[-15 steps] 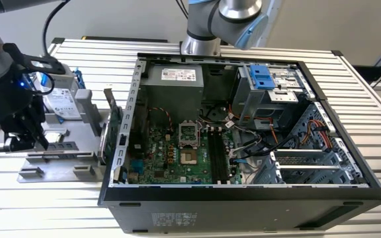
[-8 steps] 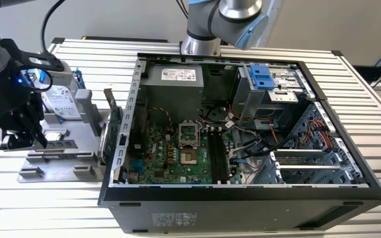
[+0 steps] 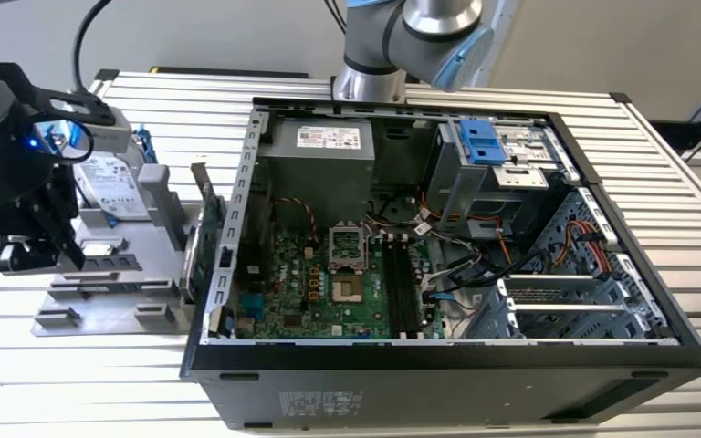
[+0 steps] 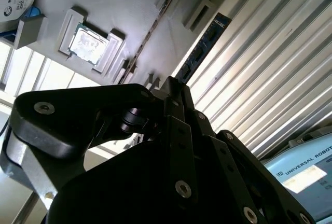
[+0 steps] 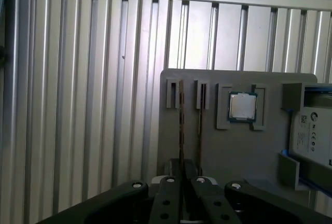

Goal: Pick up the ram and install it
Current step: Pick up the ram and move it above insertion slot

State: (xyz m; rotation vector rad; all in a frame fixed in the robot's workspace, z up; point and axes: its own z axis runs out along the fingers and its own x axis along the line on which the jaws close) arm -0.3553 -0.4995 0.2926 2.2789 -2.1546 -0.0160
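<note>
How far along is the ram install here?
Only the pickup looks done: the ram is lifted clear of the gray holder, and the motherboard's long black slots look empty. In hand: the ram, held between the fingers. Left: the carry to the motherboard and the install.
</note>
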